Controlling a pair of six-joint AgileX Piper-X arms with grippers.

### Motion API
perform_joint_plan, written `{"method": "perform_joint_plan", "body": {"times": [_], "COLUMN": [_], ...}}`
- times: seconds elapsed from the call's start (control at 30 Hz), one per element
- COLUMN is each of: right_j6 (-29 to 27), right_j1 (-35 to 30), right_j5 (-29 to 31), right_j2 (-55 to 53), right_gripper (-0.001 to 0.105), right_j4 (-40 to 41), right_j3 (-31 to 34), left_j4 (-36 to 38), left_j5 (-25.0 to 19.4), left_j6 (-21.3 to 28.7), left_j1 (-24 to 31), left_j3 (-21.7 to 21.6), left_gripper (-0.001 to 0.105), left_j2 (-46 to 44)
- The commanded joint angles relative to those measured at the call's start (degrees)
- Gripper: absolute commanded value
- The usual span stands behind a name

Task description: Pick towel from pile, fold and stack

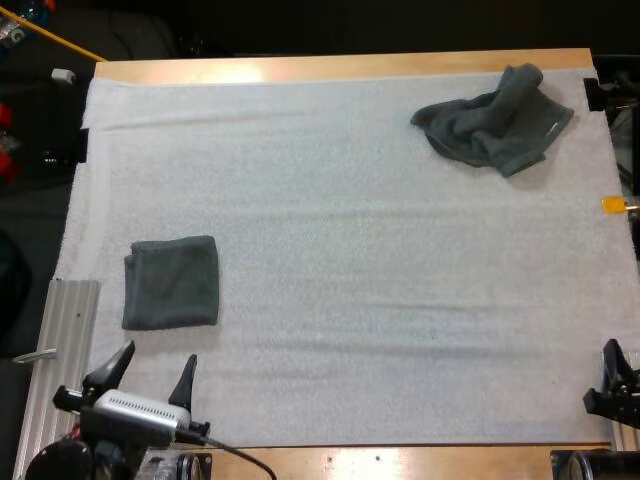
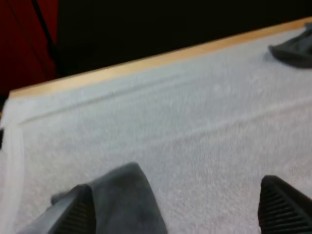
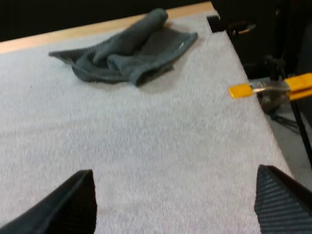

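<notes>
A crumpled dark grey-green towel [image 1: 497,118] lies at the mat's far right corner; the right wrist view has it [image 3: 127,51] well ahead of my fingers. A folded towel [image 1: 171,282] rests flat near the left side of the mat, and its corner [image 2: 126,202] lies just ahead of my left fingers. My left gripper [image 1: 152,375] is open near the front edge, just in front of the folded towel, holding nothing. My right gripper [image 1: 613,377] is open at the front right edge of the mat, far from the crumpled towel.
A ribbed metal rail [image 1: 62,350] runs along the table's left front side. The white mat [image 1: 380,280] covers most of the wooden table [image 1: 330,66]. An orange clamp [image 3: 273,87] juts in beside the mat's right edge.
</notes>
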Motion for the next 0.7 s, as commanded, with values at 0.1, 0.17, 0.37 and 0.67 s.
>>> {"method": "perform_joint_plan", "body": {"times": [0.1, 0.17, 0.37, 0.67], "right_j6": [-0.2, -0.2, 0.3, 0.8], "right_j1": [-0.1, -0.1, -0.1, -0.1], "right_j5": [0.1, 0.1, 0.1, 0.1], "right_j2": [-2.5, -2.5, -2.4, -2.4], "right_gripper": [0.066, 0.066, 0.066, 0.066], "right_j4": [-1.4, -1.4, -2.3, -2.3], "right_j3": [2.0, 2.7, 4.1, 4.1], "left_j4": [-1.0, -1.0, -1.6, -1.6], "left_j5": [-0.1, 0.2, 1.3, 1.3], "left_j6": [-0.2, -0.5, -0.5, -0.5], "left_j1": [0.0, 0.0, 0.0, 0.0], "left_j3": [3.5, 4.7, 6.2, 6.2], "left_gripper": [0.066, 0.066, 0.066, 0.066], "left_j2": [-7.8, -7.8, -7.7, -7.7]}}
